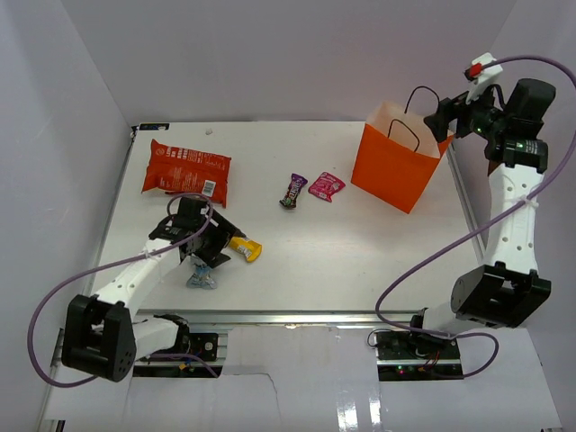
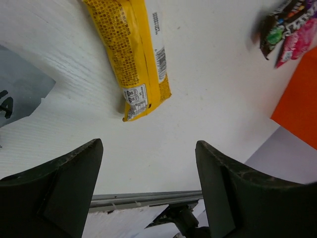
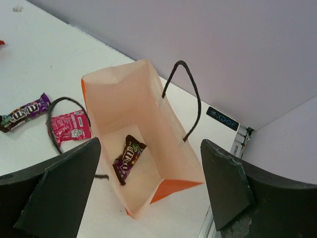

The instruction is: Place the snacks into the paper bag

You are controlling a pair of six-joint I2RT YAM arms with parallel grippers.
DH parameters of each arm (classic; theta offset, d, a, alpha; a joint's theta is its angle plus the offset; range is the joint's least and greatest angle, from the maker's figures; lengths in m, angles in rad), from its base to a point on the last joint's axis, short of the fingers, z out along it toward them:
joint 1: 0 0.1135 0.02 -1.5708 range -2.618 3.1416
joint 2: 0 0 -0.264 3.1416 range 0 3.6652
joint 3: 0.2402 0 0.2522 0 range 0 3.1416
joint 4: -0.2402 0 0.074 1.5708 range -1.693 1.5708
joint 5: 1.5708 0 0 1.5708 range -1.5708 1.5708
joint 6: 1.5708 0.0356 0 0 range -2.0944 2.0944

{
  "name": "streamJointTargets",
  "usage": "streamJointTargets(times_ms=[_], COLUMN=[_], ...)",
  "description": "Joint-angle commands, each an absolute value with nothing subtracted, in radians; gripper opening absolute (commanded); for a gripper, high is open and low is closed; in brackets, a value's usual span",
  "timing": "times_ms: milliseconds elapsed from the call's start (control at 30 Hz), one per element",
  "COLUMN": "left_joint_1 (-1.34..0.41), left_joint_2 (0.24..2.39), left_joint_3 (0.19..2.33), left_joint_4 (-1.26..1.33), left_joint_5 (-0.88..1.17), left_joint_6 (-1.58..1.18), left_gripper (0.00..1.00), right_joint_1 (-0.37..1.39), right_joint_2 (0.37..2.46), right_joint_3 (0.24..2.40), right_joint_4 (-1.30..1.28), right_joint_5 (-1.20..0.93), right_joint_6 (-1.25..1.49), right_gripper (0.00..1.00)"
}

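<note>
Left gripper [image 2: 148, 146], jaws apart and empty, hangs just short of the yellow candy bar [image 2: 136, 59], which lies by the counter's [image 1: 360, 261] near edge, left of middle. Right gripper [image 3: 151, 144], jaws likewise apart, hangs over the orange paper bag [image 3: 119, 99] at the far-right corner; a maroon M&M's pack [image 3: 128, 158] lies inside. Step judged: picking up the yellow bar. Next: advance, descend, close across its narrow width.

Paper bag [image 3: 124, 104] below my right fingers [image 3: 54, 193], candy bar [image 2: 131, 54] just ahead of my left fingers [image 2: 54, 193].
One packet [image 3: 128, 157] lies in the bag; two wrappers [image 3: 71, 126] lie side by side on the table [image 3: 49, 59] beside it, near one fingertip.
</note>
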State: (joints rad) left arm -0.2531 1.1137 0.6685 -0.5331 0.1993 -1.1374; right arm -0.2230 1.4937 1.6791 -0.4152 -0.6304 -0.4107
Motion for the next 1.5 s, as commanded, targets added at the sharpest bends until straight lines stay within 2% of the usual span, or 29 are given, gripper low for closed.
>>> streamJointTargets(times_ms=[0,267,367,500,533,567,633,700,767,800,833,867,933,1067,1133,1167,1200,1233,1267,1467], left_joint_1=[-0.293,-0.344,-0.344,-0.348,-0.35,-0.351,-0.356,-0.363,-0.368,-0.37,-0.374,-0.376,-0.379,-0.388,-0.402,-0.408,-0.428,-0.437,-0.448,-0.529], left_joint_2=[1.214,1.468,1.563,1.638,1.643,1.637,1.62,1.577,1.542,1.504,1.482,1.461,1.385,1.28,1.24,1.232,1.227,1.227,1.227,1.247], left_joint_3=[0.745,0.862,0.9,0.943,0.946,0.948,0.942,0.925,0.905,0.894,0.865,0.847,0.78,0.669,0.632,0.615,0.615,0.62,0.63,0.661], left_joint_4=[-0.63,-0.595,-0.558,-0.534,-0.534,-0.532,-0.532,-0.526,-0.505,-0.493,-0.447,-0.419,-0.292,-0.025,0.118,0.142,0.153,0.155,0.158,0.202], left_joint_5=[0.052,-0.066,-0.064,-0.048,-0.046,-0.045,-0.054,-0.077,-0.075,-0.069,-0.037,-0.017,0.114,0.415,0.506,0.556,0.564,0.572,0.59,0.617], left_joint_6=[-1.236,-1.249,-1.212,-1.177,-1.163,-1.154,-1.114,-1.059,-1.007,-0.979,-0.919,-0.892,-0.829,-0.695,-0.683,-0.681,-0.672,-0.663,-0.658,-0.666], left_gripper=[0.85,0.78,0.68,0.46,0.33,0.27,0.18,0.13,0.11,0.1,0.08,0.08,0.08,0.09,0.09,0.09,0.09,0.09,0.1,0.1], right_joint_1=[-0.267,-0.285,-0.285,-0.285,-0.285,-0.285,-0.284,-0.252,-0.119,-0.056,0.086,0.15,0.28,0.411,0.48,0.501,0.53,0.538,0.543,0.561], right_joint_2=[1.395,1.229,1.204,1.189,1.186,1.183,1.187,1.2,1.213,1.216,1.216,1.216,1.227,1.293,1.331,1.366,1.406,1.407,1.446,1.583], right_joint_3=[1.691,1.441,1.428,1.454,1.459,1.463,1.48,1.496,1.512,1.522,1.514,1.499,1.441,1.385,1.371,1.358,1.351,1.351,1.353,1.358], right_joint_4=[-0.446,-0.485,-0.544,-0.676,-0.693,-0.71,-0.745,-0.777,-0.814,-0.83,-0.837,-0.828,-0.789,-0.694,-0.64,-0.606,-0.532,-0.506,-0.483,-0.333], right_joint_5=[-0.705,-0.825,-0.94,-1.121,-1.143,-1.166,-1.239,-1.293,-1.246,-1.144,-1.094,-1.045,-0.945,-0.819,-0.688,-0.628,-0.498,-0.453,-0.43,-0.598], right_joint_6=[-0.319,-0.391,-0.466,-0.563,-0.593,-0.607,-0.606,-0.586,-0.583,-0.589,-0.588,-0.571,-0.522,-0.407,-0.29,-0.228,-0.068,0.002,0.071,0.305], right_gripper=[0.88,0.88,0.89,0.88,0.88,0.88,0.89,0.88,0.87,0.87,0.87,0.87,0.86,0.85,0.85,0.97,0.9,0.9,0.9,0.9])
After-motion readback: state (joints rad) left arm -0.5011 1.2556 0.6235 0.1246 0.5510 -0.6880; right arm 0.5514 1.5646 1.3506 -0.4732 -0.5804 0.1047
